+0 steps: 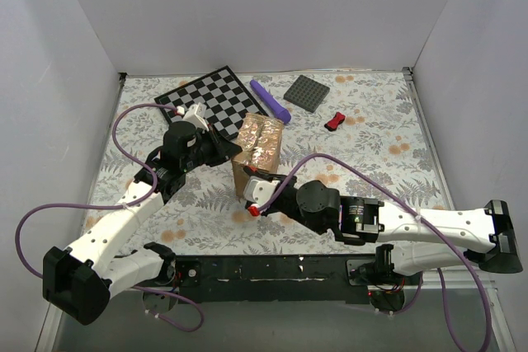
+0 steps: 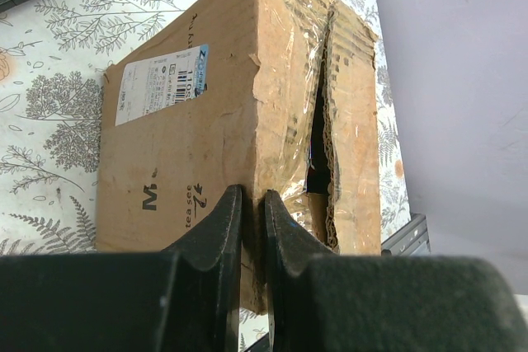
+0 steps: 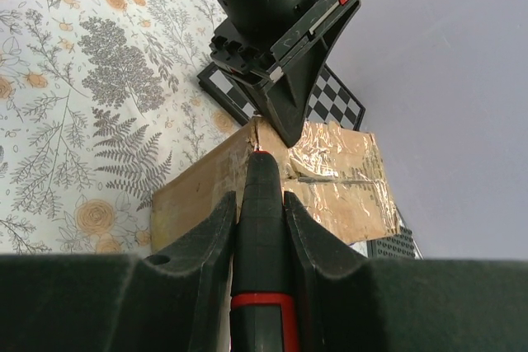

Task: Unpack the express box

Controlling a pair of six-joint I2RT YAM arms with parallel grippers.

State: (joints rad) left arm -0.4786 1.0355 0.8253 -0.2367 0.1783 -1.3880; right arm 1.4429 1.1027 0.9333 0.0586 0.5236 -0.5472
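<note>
express box [image 1: 258,154] sits mid-table just in front of checkerboard [image 1: 210,96], left gripper [image 2: 252,218] pinched together on its top edge, likely to steady it, while right gripper [image 3: 260,204] clamps black red-banded tool [image 3: 262,245], tip against the taped top, probably for slitting the tape

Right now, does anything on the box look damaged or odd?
Yes. The express box has its taped top seam split open: a ragged dark gap runs between the flaps, and the cardboard edges there are torn.
</note>
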